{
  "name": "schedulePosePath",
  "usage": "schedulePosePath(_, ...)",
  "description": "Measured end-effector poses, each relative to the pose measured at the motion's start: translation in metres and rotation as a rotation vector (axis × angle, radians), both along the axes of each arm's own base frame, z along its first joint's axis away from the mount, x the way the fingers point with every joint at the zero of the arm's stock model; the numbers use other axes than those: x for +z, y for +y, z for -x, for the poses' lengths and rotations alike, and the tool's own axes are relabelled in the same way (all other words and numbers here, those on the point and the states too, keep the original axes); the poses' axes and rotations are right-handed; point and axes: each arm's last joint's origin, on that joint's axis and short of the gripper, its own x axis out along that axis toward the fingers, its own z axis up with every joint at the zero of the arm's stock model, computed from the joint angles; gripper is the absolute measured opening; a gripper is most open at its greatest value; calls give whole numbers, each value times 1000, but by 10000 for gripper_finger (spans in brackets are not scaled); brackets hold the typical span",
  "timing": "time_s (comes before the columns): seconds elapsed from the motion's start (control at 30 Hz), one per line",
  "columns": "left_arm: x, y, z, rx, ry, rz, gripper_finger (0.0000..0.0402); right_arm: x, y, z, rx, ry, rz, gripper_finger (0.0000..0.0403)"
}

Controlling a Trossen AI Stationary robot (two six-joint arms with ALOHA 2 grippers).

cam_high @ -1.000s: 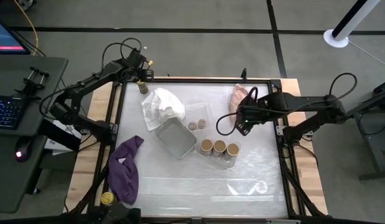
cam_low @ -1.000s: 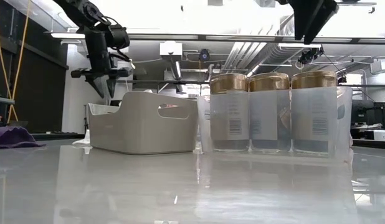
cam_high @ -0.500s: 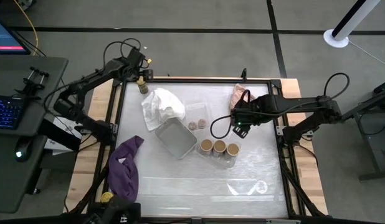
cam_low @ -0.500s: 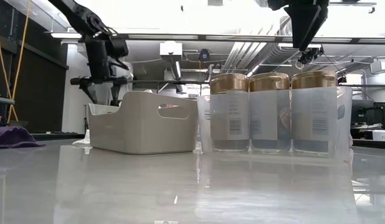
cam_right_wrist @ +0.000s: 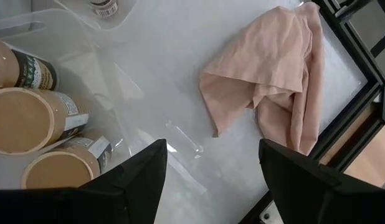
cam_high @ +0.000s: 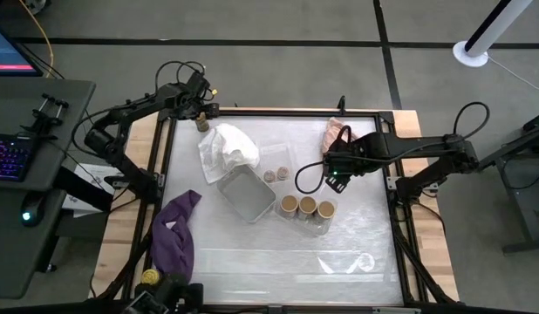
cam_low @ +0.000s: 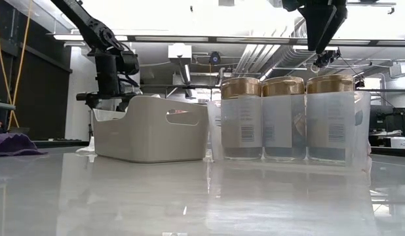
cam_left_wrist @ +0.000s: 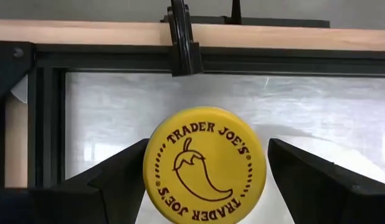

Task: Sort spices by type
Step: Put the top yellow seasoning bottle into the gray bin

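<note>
Table far corner | left gripper (cam_left_wrist: 205, 171) open around yellow-lidded jar (cam_left_wrist: 205, 163) | right gripper (cam_right_wrist: 208, 168) open, empty | risk: lift-off tips jar

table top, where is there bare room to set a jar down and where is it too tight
Bare: the wide near strip of the table, below the three tan-topped jars and right of the purple cloth; also the patch right of those jars. Crowded: the middle, where the white cloth, grey tray, two tiny jars and tan-topped jars bunch together.
</note>
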Motion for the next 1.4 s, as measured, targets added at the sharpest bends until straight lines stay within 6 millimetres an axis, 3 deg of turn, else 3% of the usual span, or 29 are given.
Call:
schedulePosePath(0.2, 0, 2, 1, -12, 20, -17, 293, 0, 0, 0, -38, -14, -4, 250)
schedulePosePath(0.43, 0, 0, 2, -38, 27, 2, 196, 0, 0, 0, -40, -14, -4, 250)
schedulePosePath(0.57, 6, -5, 4, -57, -7, 38, 194, 0, 0, 0, -57, -21, -6, 250)
schedulePosePath(0.67, 26, -10, 6, -76, -45, 10, 194, 0, 0, -1, -62, -27, -7, 250)
schedulePosePath(0.8, 74, -23, 7, -138, -134, -110, 194, 0, -2, -1, -65, -36, 17, 250)
schedulePosePath(0.93, 130, -62, -1, -362, -300, -241, 194, 0, -6, -2, -80, -43, 22, 250)
schedulePosePath(1.07, 159, -124, -16, -676, -466, -263, 194, 1, -11, -3, -104, -55, 23, 250)
schedulePosePath(1.23, 166, -203, -32, -1054, -515, -184, 194, 1, -18, -3, -111, -51, 26, 250)
schedulePosePath(1.4, 149, -258, -51, -1344, -309, -169, 194, 1, -23, -4, -127, -56, 27, 250)
